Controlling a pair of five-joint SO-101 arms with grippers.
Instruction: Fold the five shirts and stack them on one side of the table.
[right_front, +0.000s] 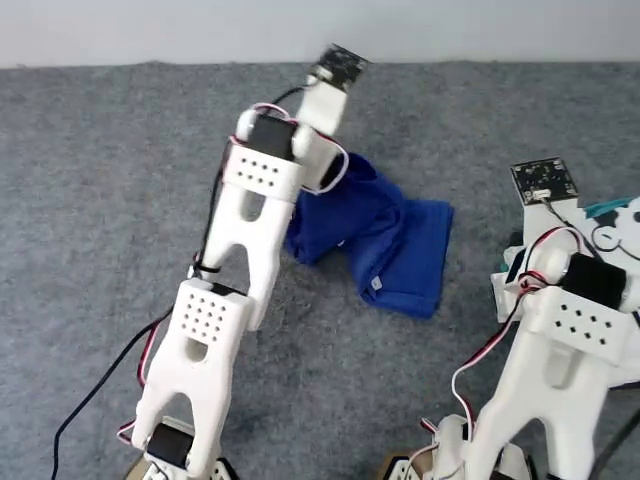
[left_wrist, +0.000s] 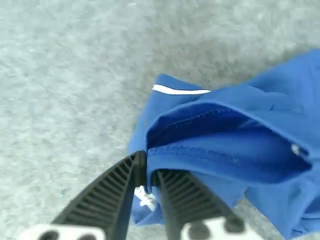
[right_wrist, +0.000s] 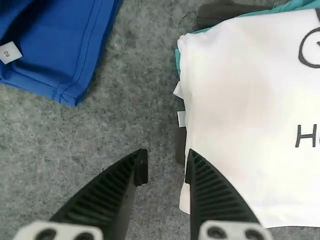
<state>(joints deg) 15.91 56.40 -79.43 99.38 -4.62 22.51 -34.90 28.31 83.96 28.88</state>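
**While the blue shirt lies crumpled, a stack waits at the right side**

Nearest the arm bases, the right gripper hangs with its jaws parted and empty, just over the edge of the stack on the table. A white shirt tops that stack, a teal shirt peeps out beneath it, and a strip of dark cloth shows at its far edge. That makes at least three folded layers; whether a fourth hides among them I cannot tell.

Farther out, mid-table and apart from the stack, lies one blue shirt, unfolded and rumpled. At its far corner the left gripper is clamped on the hem.

By my reckoning the job is mostly done: this shirt needs spreading out, folding and stacking.
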